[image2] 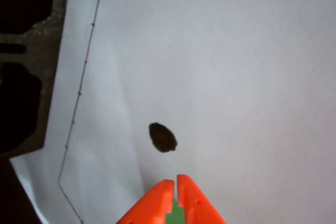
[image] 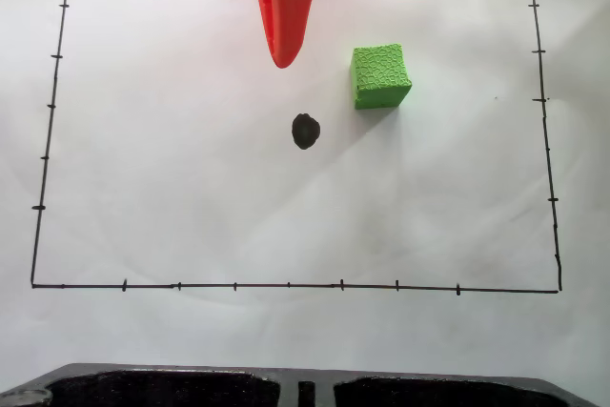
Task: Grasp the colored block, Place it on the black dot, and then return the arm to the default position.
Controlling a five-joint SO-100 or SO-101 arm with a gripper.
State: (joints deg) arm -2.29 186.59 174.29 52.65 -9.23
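Under me lies a sheet of white paper (image: 191, 169), evenly lit, with soft grey shadows. A thin black border line (image: 286, 285) with small ticks frames a rectangle on it. At the bottom edge of the fixed view sits a dark, black moulded base (image: 172, 386) with recessed openings; in my wrist view it runs along the left (image2: 26, 77).

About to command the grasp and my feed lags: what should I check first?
1. The bright green foam-textured cube sits free on the white paper: ok.
2. The small black inked dot is uncovered: ok.
3. The orange plastic fingers are open for a grasp: not ok, tips nearly together.
4. Fingers lined up with the cube: not ok, it lies to their right in the fixed view.
5. Height above the paper: cannot tell.
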